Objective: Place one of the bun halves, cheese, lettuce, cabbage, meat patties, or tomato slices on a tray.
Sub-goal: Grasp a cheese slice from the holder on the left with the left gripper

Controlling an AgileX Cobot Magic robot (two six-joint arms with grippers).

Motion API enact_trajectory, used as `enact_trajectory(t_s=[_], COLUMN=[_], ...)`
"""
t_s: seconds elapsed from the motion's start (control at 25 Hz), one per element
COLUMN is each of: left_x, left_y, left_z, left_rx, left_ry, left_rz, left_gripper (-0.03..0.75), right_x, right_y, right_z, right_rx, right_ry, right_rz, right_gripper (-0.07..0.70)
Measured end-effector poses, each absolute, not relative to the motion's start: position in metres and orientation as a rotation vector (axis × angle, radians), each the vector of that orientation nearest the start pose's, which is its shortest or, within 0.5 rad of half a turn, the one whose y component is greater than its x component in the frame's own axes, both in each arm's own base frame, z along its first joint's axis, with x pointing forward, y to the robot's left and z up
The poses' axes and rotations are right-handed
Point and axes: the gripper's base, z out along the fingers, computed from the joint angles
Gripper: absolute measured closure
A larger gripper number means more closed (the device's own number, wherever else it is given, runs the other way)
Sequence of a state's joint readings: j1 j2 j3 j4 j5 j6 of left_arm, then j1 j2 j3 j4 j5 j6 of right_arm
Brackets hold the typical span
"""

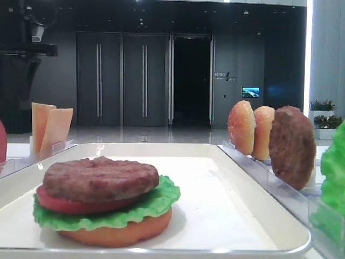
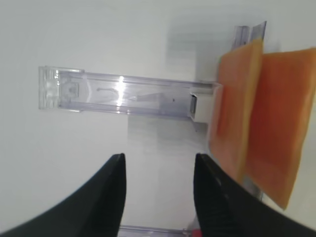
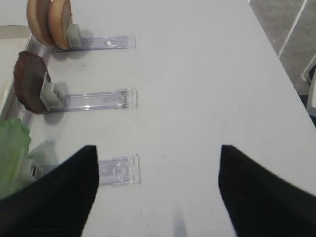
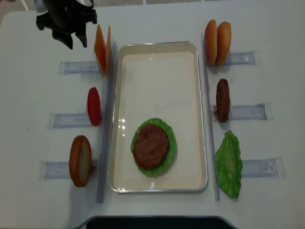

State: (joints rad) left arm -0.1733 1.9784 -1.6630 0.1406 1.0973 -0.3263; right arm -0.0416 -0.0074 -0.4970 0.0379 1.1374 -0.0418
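Observation:
The white tray [image 4: 157, 62] holds a stack: a bun half [image 1: 116, 229], lettuce [image 4: 169, 131], a tomato slice [image 1: 64, 202] and a meat patty [image 4: 150, 146] on top. Two cheese slices [image 4: 102, 49] stand on edge in a rack just left of the tray's far corner. My left gripper [image 4: 77, 44] hovers to their left, open and empty; in the left wrist view the cheese [image 2: 261, 113] lies right of its fingers [image 2: 116, 182]. My right gripper [image 3: 157, 158] is open over bare table, right of the racks.
Right of the tray, clear racks hold two bun halves [image 4: 218, 42], a meat patty [image 4: 222, 100] and a lettuce leaf [image 4: 229, 164]. On the left stand a tomato slice [image 4: 94, 106] and a bun half [image 4: 80, 161]. A clear rack [image 2: 123, 94] extends left of the cheese.

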Motion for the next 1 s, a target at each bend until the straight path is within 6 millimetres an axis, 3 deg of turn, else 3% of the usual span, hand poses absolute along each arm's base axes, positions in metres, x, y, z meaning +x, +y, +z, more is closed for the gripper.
enact_trajectory(t_s=[1.0], left_x=[0.411], left_y=[-0.118], left_z=[0.264], left_rx=[-0.160], left_ry=[2.773], left_rz=[0.040], left_gripper=[0.371], right_x=[-0.009], right_y=[0.004], right_z=[0.270], right_rx=[-0.004], right_ry=[2.116], right_rz=[-0.004], right_gripper=[0.117])
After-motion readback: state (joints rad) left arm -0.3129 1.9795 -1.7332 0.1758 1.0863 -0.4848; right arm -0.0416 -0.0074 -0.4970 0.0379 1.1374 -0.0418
